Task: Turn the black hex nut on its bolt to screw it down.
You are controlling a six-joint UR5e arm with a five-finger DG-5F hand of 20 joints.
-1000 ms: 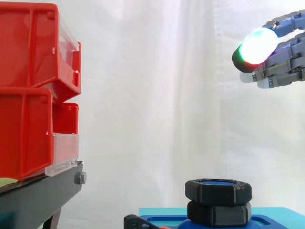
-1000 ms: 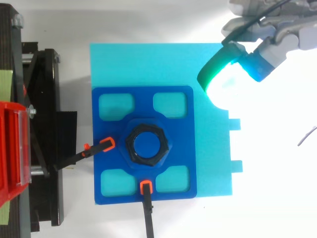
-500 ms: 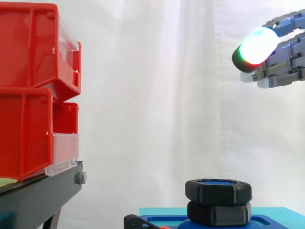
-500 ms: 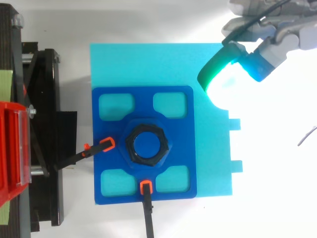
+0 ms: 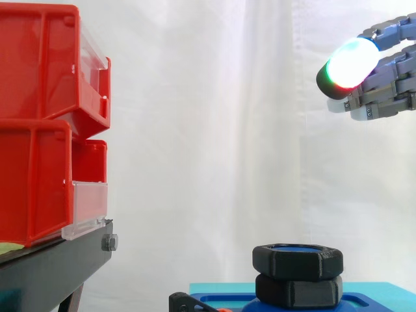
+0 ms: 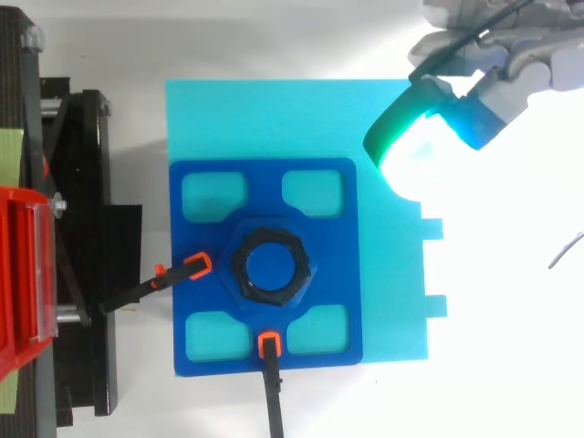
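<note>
hand pos: my hand (image 5: 382,83) hangs high at the right edge of the side view, well above the nut and off to its right. From above, it (image 6: 497,55) comes in from the upper right corner.
hand pose: my fingers reach out roughly level towards the bins, stacked close together and only slightly bent.
hand state: relaxed and open, nothing held, nothing touched.
fingertip: the leading pad (image 5: 351,63) glows white with green, cyan and red edges. From above, it (image 6: 412,139) sits over the upper right corner of the cyan base.
nut: the black hex nut (image 5: 298,260) sits on the blue bolt (image 6: 271,266), whose top is about flush with the nut's top face. From above, the nut (image 6: 239,269) is at the middle of the blue plate.
below nut: a second black hex piece (image 5: 299,290) sits directly under it, the two touching or nearly so.
fixture: the blue plate (image 6: 212,251) has four rounded cut-outs and lies on the cyan base (image 6: 274,119).
clamps: two black clamps with orange tips hold the plate, one at its left edge (image 6: 196,266) and one at its near edge (image 6: 268,344).
worktop: white (image 6: 502,365) and carries the base.
surroundings: red bins (image 5: 39,130) stand on a black stand (image 5: 52,266) at left, well apart from my hand, with a white curtain (image 5: 208,130) behind.
</note>
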